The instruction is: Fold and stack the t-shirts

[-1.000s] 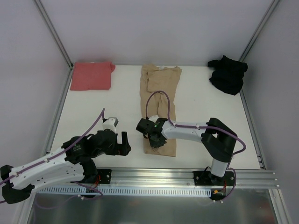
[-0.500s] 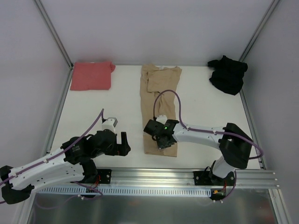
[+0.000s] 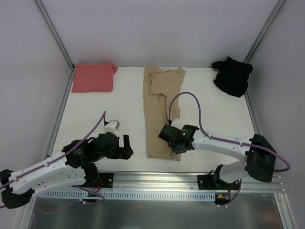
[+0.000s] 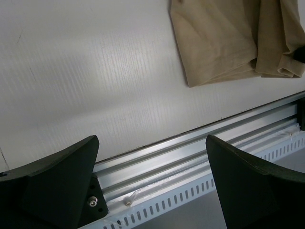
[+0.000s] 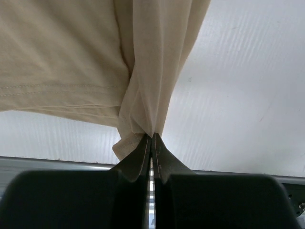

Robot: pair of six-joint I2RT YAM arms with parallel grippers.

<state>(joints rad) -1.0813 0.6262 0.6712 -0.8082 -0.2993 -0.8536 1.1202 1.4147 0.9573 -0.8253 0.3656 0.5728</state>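
The tan-beige t-shirt [image 3: 160,107] lies as a long narrow strip down the middle of the table. Its near end shows in the left wrist view [image 4: 224,43] and in the right wrist view [image 5: 71,62]. My right gripper [image 3: 177,143] is shut on the tan shirt's near right hem corner, the cloth bunched and pulled up between the closed jaws [image 5: 151,137]. The salmon-red t-shirt [image 3: 94,77] lies folded at the back left. At the back right the black t-shirt [image 3: 232,75] sits crumpled. My left gripper [image 3: 125,145] hangs open and empty over the table's near edge, left of the tan shirt.
An aluminium rail [image 3: 157,180] runs along the table's near edge, also seen in the left wrist view [image 4: 200,148]. Metal frame posts [image 3: 56,40] and white walls close in the table at the left, right and back.
My right gripper has slid right along the tan shirt's near end and closed on its hem corner, lifting the cloth. The left arm has stayed still.
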